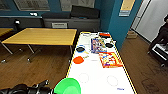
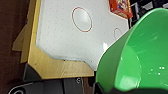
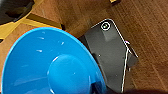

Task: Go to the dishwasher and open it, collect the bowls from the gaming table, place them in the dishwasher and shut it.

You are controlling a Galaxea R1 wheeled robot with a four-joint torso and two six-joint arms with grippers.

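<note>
The long white gaming table (image 1: pixel 97 77) with yellow edging runs away from me, bearing colourful game sheets (image 1: pixel 110 60). On it sit an orange bowl (image 1: pixel 78 60), a blue-rimmed dark bowl (image 1: pixel 80 49), a black bowl (image 1: pixel 109 45) and a red one (image 1: pixel 105 35). My left gripper (image 1: pixel 51 89) is shut on the large green bowl (image 1: pixel 67 86) (image 2: pixel 135 57), held up beside the table's near left corner (image 2: pixel 57 66). The blue bowl (image 3: pixel 50 67) hangs over the wooden floor with my right gripper shut on it. The dishwasher is out of view.
A plain yellow table (image 1: pixel 42 36) stands left of the gaming table, with wooden floor (image 1: pixel 50 65) between them. A teal pillar (image 1: pixel 115 22) rises at the far right end. A person (image 1: pixel 162 32) with a rig stands at the right edge. Dark cabinets (image 1: pixel 72 23) line the back wall.
</note>
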